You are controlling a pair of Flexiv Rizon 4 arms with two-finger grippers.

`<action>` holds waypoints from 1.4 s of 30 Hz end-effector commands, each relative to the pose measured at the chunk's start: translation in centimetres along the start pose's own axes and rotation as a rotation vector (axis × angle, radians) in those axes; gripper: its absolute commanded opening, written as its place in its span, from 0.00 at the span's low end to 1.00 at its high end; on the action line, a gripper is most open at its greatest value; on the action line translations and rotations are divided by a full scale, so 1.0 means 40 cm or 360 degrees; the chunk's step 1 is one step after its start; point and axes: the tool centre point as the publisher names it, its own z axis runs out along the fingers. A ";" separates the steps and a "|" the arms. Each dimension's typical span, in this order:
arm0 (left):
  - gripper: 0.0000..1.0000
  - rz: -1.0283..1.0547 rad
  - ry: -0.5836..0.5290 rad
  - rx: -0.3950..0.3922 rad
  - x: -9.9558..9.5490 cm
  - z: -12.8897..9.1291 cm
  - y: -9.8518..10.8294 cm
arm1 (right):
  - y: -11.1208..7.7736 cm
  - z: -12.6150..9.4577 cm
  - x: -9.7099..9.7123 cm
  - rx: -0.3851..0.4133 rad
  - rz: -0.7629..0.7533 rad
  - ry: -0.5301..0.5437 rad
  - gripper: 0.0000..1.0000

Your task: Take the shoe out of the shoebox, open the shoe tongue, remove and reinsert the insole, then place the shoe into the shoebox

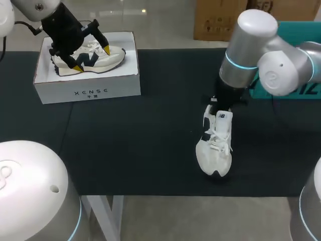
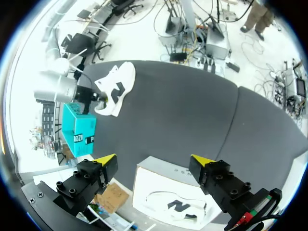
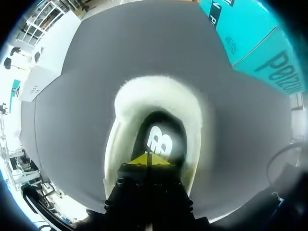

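Hovering left gripper (image 1: 92,59), fingers apart, over far-left white cardboard shoebox (image 1: 85,93) holding navy-trimmed white sneaker (image 1: 113,55); moving right gripper (image 3: 148,159), tips pinched together, inside white laced sneaker (image 1: 215,150)

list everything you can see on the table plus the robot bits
shoe in box: 1, white with dark marks, lying on its side inside the shoebox
shoe on table: 1, white, right of the middle
shoebox: 1, white, far left of the table
teal box: 1, teal, far right, behind the right arm
table cover: 1, dark grey, under everything
left tool: 1, black with yellow tips, open, over the shoe in box
right tool: 1, black with yellow tips, shut, at the opening of the shoe on table
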 end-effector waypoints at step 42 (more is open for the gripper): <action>1.00 0.0001 0.0006 0.0000 -0.002 0.000 0.002 | 0.026 -0.015 -0.026 -0.0031 -0.0046 -0.0048 0.00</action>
